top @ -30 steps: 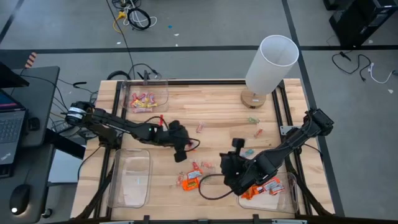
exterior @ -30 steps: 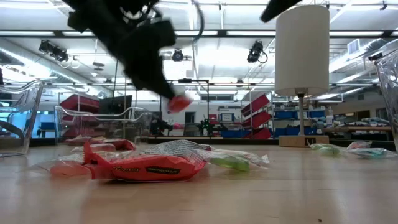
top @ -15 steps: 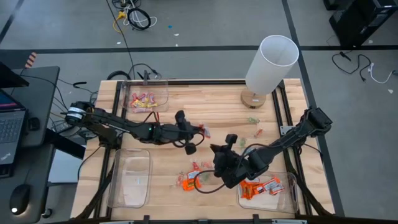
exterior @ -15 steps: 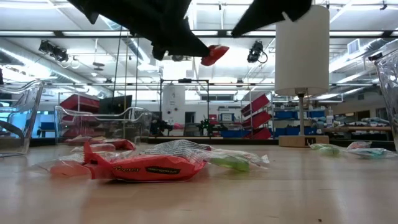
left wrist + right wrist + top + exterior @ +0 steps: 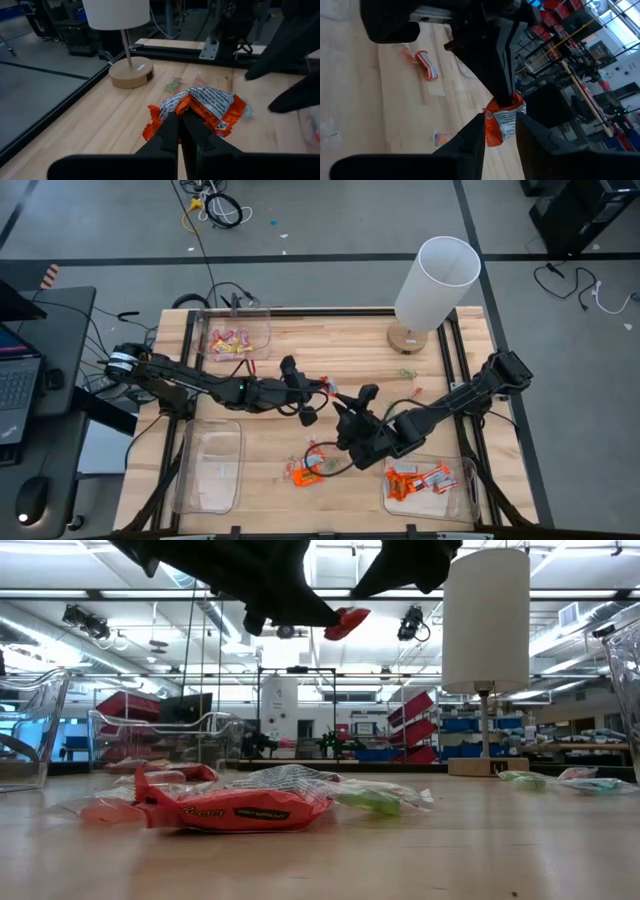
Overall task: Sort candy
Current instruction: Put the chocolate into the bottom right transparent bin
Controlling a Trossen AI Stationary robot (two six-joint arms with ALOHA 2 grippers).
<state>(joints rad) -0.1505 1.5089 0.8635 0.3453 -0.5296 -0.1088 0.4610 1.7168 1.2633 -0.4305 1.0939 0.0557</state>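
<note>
From above, my two arms cover the middle of the table (image 5: pixel 300 340), so the orange candy (image 5: pixel 322 388) I carry is only a small spot there between the dark links. In the low view both arms are cut off by the upper border, and only the orange candy (image 5: pixel 345 622) shows in the air.

My left gripper (image 5: pixel 181 114) reaches toward the table's middle, its fingers pressed together on the wrapper of that candy (image 5: pixel 200 107), well above the wood. My right gripper (image 5: pixel 500 122) comes from the opposite side and faces it; its fingers stand apart, one at each side of the same candy (image 5: pixel 502 120), and I cannot tell if they touch it.

Under the arms, near the front edge, lies a small heap of loose candy (image 5: pixel 305 465). A few pale pieces (image 5: pixel 408 380) lie near the lamp (image 5: pixel 430 285). One clear bin (image 5: pixel 238 335) at the far left corner holds pink and yellow sweets, a bin (image 5: pixel 430 485) at the near right corner holds orange ones, and a third bin (image 5: pixel 210 465) stands at the near left. The wood between the far bin and the lamp is open.
</note>
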